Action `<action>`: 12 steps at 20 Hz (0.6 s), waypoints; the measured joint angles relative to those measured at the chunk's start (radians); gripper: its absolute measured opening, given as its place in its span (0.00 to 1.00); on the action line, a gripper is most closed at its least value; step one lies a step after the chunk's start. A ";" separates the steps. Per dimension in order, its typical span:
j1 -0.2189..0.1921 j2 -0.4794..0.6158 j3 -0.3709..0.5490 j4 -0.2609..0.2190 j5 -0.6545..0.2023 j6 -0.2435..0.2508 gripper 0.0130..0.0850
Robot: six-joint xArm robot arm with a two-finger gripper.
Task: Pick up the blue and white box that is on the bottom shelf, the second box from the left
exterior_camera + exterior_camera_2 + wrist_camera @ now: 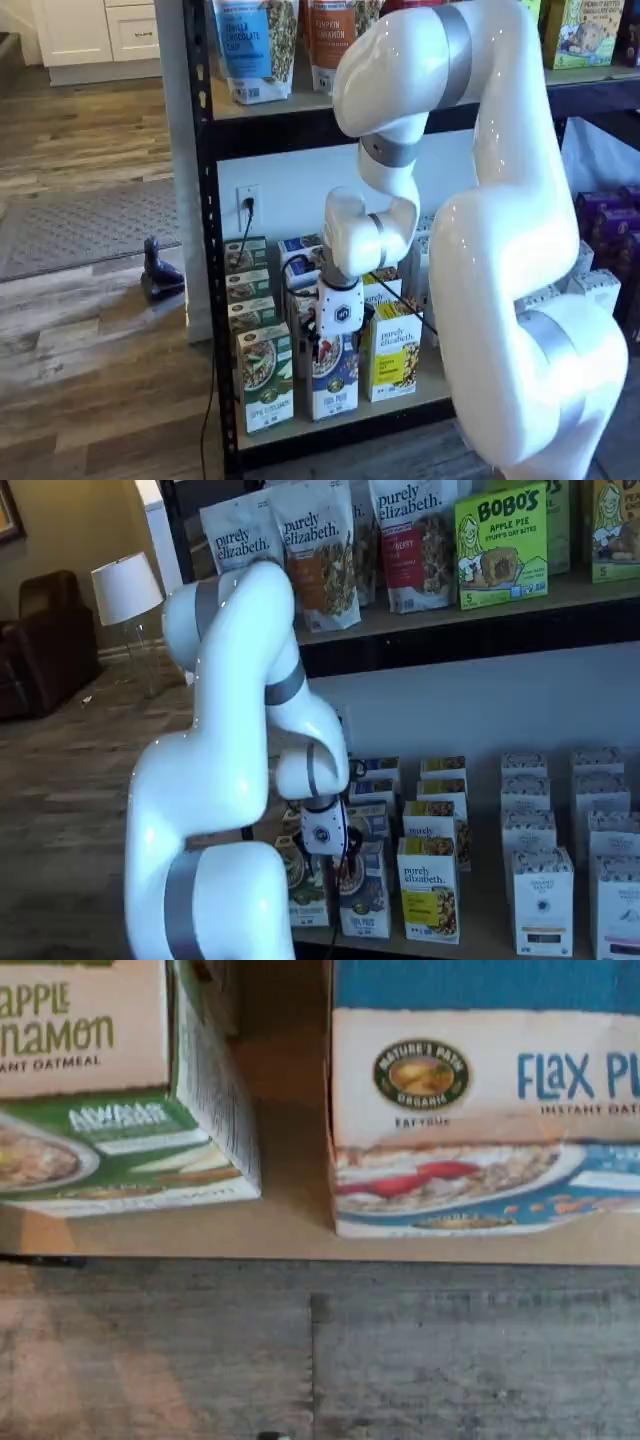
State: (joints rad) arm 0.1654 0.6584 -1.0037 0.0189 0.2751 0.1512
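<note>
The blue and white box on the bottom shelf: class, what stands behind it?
Behind the blue and white box more boxes stand in a row toward the wall; the gripper and arm cover the ones in between.

White arm (pixel 480 230), blue and white box (pixel 335 385), bottom shelf (pixel 340 425)

Green-and-white carton (pixel 265 379) left, yellow carton (pixel 394 351) right, pouches (pixel 318 550) on upper deck, lamp (pixel 126 588) bkgd.

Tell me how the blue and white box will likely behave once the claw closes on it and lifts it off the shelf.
The blue and white box looks like a tall, slim printed carton, so probably stiff but dentable under a hard squeeze. Standing upright on a narrow base, it seems apt to tip if nudged. The green and white box stands close beside it, so a sideways push might knock that too.
</note>
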 joint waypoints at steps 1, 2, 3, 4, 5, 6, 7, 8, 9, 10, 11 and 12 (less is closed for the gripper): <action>-0.001 0.007 -0.010 -0.002 0.000 0.001 1.00; -0.002 0.016 -0.024 -0.007 0.001 0.005 1.00; -0.003 0.023 -0.037 -0.016 0.002 0.013 1.00; -0.004 0.031 -0.050 -0.026 0.005 0.021 1.00; -0.005 0.037 -0.064 -0.037 0.009 0.030 1.00; -0.007 0.042 -0.077 -0.046 0.015 0.037 1.00; -0.009 0.046 -0.090 -0.050 0.024 0.039 1.00; -0.011 0.049 -0.101 -0.045 0.033 0.032 1.00; -0.013 0.051 -0.112 -0.037 0.043 0.023 1.00; -0.014 0.052 -0.119 -0.030 0.050 0.016 1.00; -0.014 0.053 -0.125 -0.025 0.058 0.010 1.00; -0.015 0.053 -0.129 -0.020 0.066 0.005 1.00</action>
State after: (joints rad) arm 0.1502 0.7118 -1.1329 -0.0014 0.3406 0.1563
